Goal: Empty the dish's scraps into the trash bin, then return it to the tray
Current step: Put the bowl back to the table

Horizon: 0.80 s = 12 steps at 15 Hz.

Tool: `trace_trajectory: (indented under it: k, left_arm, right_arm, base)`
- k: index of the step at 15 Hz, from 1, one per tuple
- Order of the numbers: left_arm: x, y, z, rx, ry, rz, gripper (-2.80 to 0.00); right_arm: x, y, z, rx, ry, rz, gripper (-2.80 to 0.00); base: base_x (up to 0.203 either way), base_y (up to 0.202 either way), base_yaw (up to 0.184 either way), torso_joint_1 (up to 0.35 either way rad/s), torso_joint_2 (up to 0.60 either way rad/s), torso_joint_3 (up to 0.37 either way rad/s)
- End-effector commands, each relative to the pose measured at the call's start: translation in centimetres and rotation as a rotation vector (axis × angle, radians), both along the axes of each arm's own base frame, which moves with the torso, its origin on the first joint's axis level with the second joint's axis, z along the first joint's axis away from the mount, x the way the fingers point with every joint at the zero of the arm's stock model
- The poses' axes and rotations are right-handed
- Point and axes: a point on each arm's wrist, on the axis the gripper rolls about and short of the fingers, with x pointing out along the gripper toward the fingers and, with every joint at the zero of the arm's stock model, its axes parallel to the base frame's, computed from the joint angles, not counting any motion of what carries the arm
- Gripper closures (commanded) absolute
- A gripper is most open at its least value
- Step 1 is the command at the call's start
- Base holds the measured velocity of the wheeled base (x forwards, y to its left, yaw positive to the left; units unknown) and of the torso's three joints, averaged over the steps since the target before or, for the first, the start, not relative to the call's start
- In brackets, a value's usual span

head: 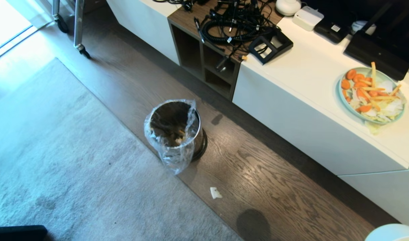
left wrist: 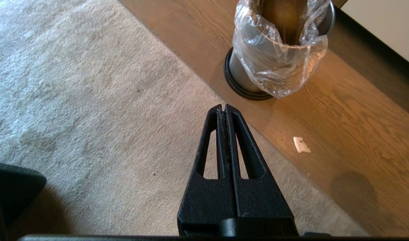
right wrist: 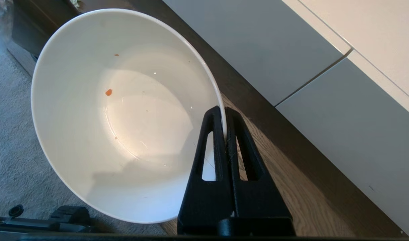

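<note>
A: Start big. What fills the view?

B: Grey rug [head: 57, 160] on the robot's left, wood floor [head: 274, 187] beside it, and a long white cabinet [head: 308, 134] along the far side. The tray isn't in any view.

A: And the trash bin?

B: The trash bin [head: 176, 130] stands on the wood at the rug's edge, its clear bag folded over the rim, some pale bits inside. A small white scrap [head: 215, 192] lies on the floor near it.

A: The bowl?

B: The bowl [right wrist: 124, 113] is up off the floor, the right gripper [right wrist: 225, 115] pinched shut on its rim, one finger inside and one outside. It looks emptied; only a few tiny orange specks [right wrist: 108, 92] cling inside.

A: The other arm?

B: The left gripper [left wrist: 223, 108] hangs over the rug's edge near the bin, fingers pressed together, holding nothing.

A: What could go wrong?

B: It's a thin pinch on one edge of a heavy bowl, so I'd guess a quick swing could twist it loose. The blue-green plate [head: 372, 95] of carrots on the cabinet could also get bumped on the way back
</note>
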Motion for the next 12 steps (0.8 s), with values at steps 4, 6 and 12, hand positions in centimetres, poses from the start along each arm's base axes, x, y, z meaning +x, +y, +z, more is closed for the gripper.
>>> trace_trajectory:
  k: [4, 6, 12]
  left_arm:
    - [0.00, 0.00, 0.01, -0.002, -0.001, 0.000, 0.00]
    - [0.00, 0.00, 0.01, -0.002, -0.001, 0.000, 0.00]
    - [0.00, 0.00, 0.01, -0.002, -0.001, 0.000, 0.00]
  right_arm:
    - [0.01, 0.00, 0.01, -0.001, 0.001, 0.001, 0.00]
    - [0.01, 0.00, 0.01, -0.001, 0.001, 0.001, 0.00]
    - [0.02, 0.00, 0.01, -0.001, 0.003, 0.001, 0.00]
  base:
    - [0.000, 0.000, 0.000, 0.002, 0.00, 0.200]
    - [0.000, 0.000, 0.000, 0.005, 0.01, 0.209]
    - [0.000, 0.000, 0.000, 0.003, 0.00, 0.203]
